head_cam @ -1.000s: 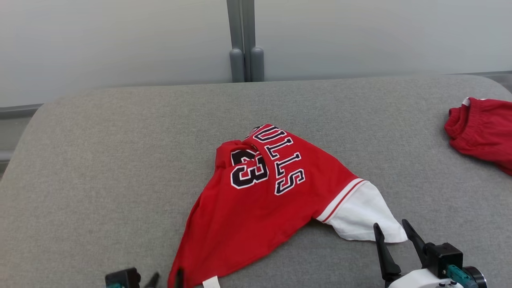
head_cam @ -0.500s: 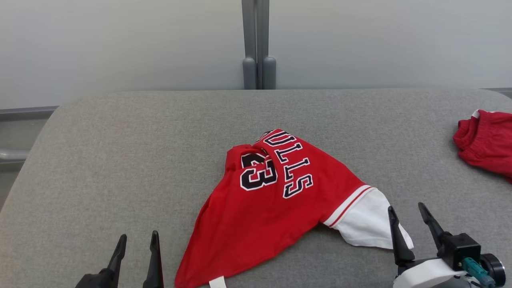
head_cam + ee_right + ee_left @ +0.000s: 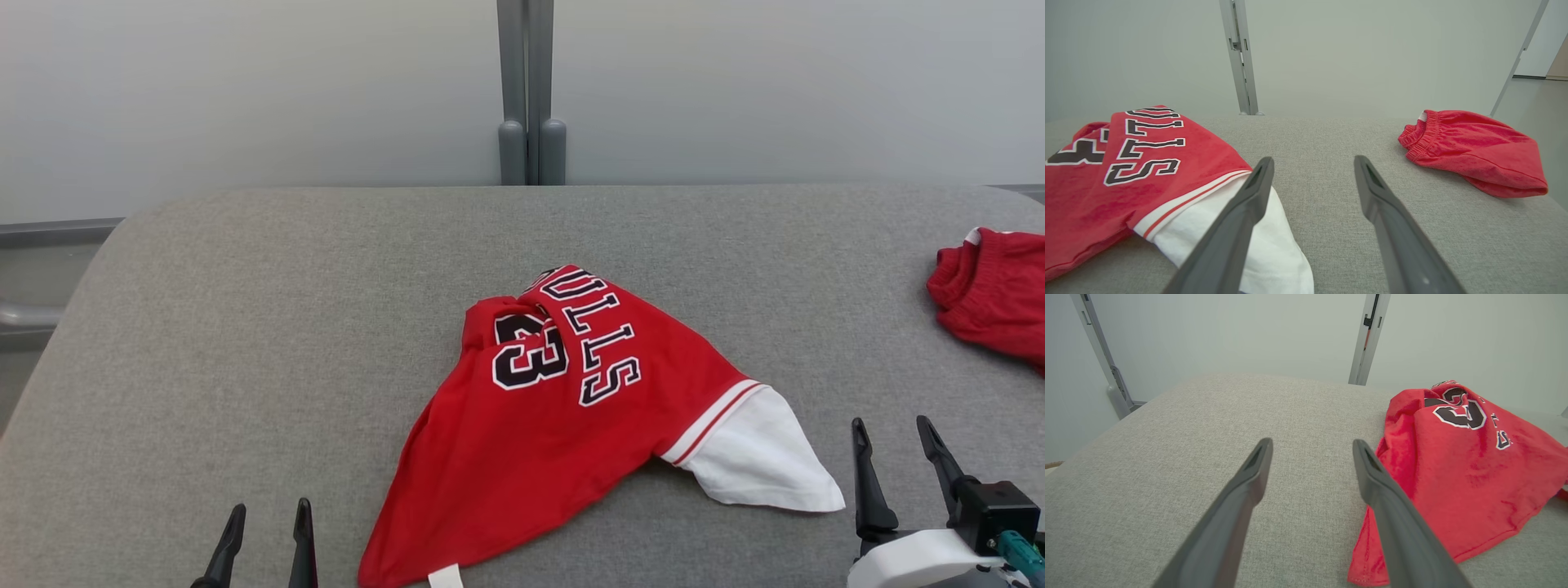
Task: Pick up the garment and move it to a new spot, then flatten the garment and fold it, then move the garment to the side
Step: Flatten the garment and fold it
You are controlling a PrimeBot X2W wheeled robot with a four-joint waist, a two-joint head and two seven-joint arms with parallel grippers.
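Note:
The garment [image 3: 563, 425] is a red jersey with black and white lettering and a white sleeve, lying crumpled in a rough triangle on the grey padded table [image 3: 286, 327]. My left gripper [image 3: 268, 516] stands open at the table's near edge, just left of the jersey's lower corner and apart from it. In the left wrist view the jersey [image 3: 1457, 469] lies to the right of the empty left gripper [image 3: 1311, 446]. My right gripper [image 3: 891, 429] is open, just right of the white sleeve tip. In the right wrist view the open right gripper [image 3: 1312, 163] is empty, the jersey [image 3: 1147, 163] at its left.
A second red garment with an elastic waistband [image 3: 992, 294] lies bunched at the table's right edge, and shows in the right wrist view as red shorts [image 3: 1474, 151]. A grey post [image 3: 529, 90] stands against the pale wall behind the table.
My left gripper rose from beside the jersey's lower corner and opened a little wider. My right gripper shifted right, off the white sleeve. The camera also shifted a little.

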